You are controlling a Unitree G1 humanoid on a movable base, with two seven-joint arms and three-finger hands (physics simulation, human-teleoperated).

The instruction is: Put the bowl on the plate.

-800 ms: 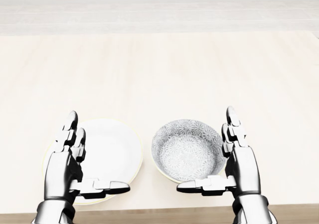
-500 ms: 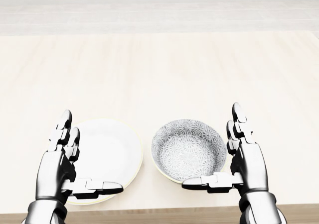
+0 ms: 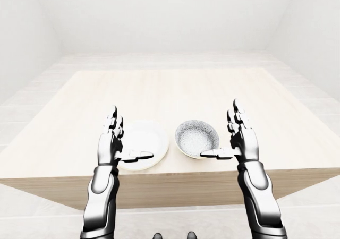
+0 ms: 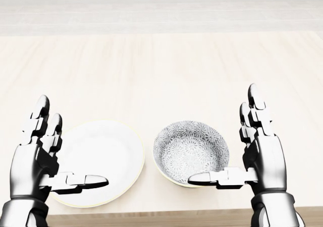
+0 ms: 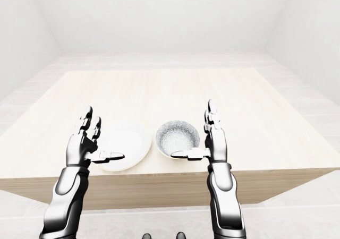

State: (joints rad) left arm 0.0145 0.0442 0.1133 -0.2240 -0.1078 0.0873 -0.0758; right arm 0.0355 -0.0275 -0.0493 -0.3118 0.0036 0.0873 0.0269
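A grey patterned bowl (image 4: 191,151) stands upright on the pale wooden table (image 4: 161,75), near its bottom edge in the head view. Just left of it, apart by a narrow gap, lies a white plate (image 4: 103,159). My right hand (image 4: 237,146) is open beside the bowl's right rim, thumb stretched across the bowl's lower rim, fingers upright. My left hand (image 4: 58,151) is open at the plate's left edge, its thumb lying over the plate's lower part. Neither hand holds anything.
The table's near edge (image 3: 170,178) runs just below both hands. A wide stretch of bare tabletop (image 3: 170,93) extends above the dishes. White floor and walls surround the table.
Both hands have spread outward: the left one slid left off the plate's middle to its edge, the right one shifted right and a little up. Bowl and plate have not moved.
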